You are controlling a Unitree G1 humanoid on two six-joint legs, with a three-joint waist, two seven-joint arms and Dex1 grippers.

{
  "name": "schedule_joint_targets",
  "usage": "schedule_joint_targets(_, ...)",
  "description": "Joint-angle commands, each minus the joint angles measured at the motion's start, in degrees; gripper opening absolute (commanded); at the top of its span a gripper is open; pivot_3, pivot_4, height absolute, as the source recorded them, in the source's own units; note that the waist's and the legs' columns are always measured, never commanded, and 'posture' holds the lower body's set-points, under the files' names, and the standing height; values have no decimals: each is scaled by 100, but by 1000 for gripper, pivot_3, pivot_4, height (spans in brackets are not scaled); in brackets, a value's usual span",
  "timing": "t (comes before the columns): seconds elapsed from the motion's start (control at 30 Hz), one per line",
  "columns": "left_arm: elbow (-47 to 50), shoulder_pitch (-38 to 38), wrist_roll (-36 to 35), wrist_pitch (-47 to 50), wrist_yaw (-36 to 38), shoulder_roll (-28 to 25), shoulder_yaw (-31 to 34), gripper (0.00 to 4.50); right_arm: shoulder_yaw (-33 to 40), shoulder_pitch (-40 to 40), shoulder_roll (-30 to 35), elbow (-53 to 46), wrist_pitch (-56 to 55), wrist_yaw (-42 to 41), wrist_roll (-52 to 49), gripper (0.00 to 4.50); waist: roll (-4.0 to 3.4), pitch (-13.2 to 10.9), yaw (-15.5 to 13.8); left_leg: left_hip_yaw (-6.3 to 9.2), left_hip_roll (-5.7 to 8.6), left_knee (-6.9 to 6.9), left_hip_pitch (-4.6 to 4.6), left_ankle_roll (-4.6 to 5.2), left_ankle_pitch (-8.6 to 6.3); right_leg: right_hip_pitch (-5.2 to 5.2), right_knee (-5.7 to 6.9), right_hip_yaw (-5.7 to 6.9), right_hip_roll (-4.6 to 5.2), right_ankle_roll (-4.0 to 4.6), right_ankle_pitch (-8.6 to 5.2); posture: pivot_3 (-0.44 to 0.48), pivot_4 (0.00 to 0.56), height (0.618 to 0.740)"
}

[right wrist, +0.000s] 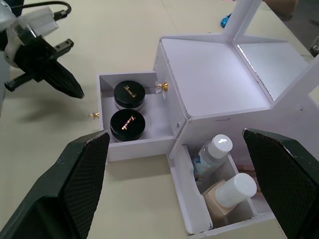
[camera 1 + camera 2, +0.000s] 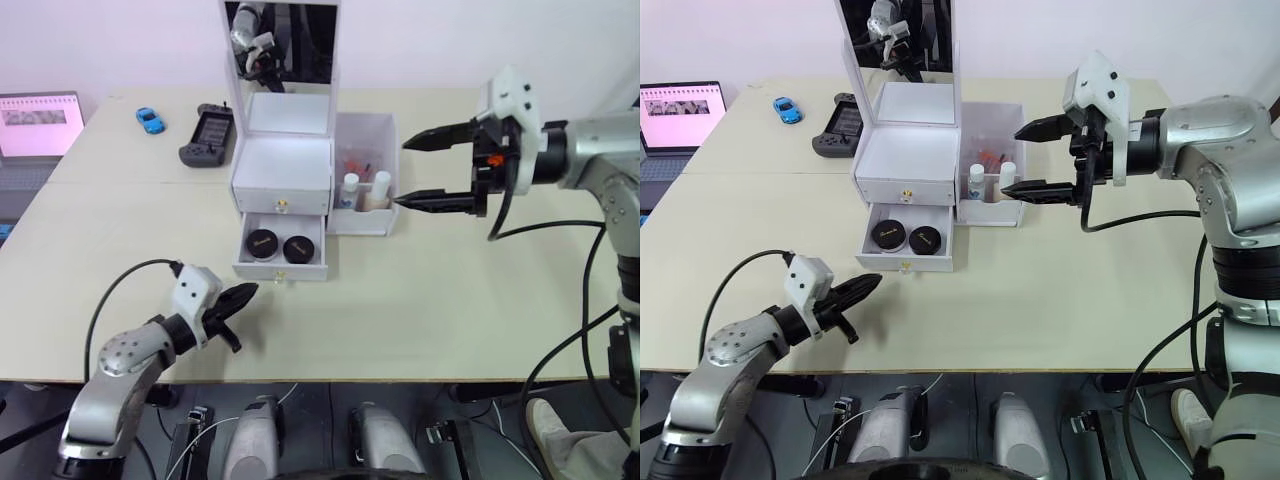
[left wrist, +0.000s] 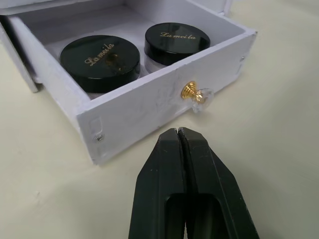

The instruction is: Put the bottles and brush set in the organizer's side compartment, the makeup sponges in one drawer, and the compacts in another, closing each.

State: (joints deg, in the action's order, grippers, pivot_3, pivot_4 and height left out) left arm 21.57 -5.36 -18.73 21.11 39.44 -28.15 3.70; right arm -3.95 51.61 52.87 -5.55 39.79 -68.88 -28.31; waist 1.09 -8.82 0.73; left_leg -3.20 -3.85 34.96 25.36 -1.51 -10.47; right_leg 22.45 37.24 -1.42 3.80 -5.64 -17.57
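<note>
- Left wrist view: the left gripper [image 3: 178,137] is seen with its jaws pressed together, nothing held, its tip just short of the front of the lower drawer [image 3: 164,97], near the gold knob [image 3: 189,91] but apart from it.
- Both compacts [image 3: 99,59] [image 3: 177,41] are seen lying side by side inside that pulled-out drawer, just beyond the jaws.
- The right gripper [image 2: 425,170] is held above the table [image 2: 420,300] with its jaws spread wide and empty, beside the side compartment [image 2: 385,222] of the organizer [image 2: 285,160].
- Two bottles [image 1: 212,152] [image 1: 229,191] are seen standing in that compartment, between and below the spread fingers in the right wrist view.
- The upper drawer [image 2: 282,200] is shut.
</note>
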Motion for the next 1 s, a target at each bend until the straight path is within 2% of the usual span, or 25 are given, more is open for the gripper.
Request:
schedule_joint_targets(0.03,-257,374,41,-176,5,23,-65,53,190,61,23,-198,27,93,-11,4500,-1,0,-1,0,0,0,0,0,0,1,1,0,0,0,0,0,150,739)
schedule_joint_targets(0.4,-1899,1826,573,-974,-85,229,-316,53,512,-317,374,-652,207,208,-124,4500,-3,-1,-12,-11,2,3,2,1,0,0,2,2,-5,-5,3,0,150,739)
schedule_joint_targets(1.0,-3968,3218,798,-2098,-25,570,-303,53,637,-251,385,-974,508,590,-334,4500,-2,-1,-38,-7,2,7,3,1,0,-3,5,4,-14,-22,12,0,150,739)
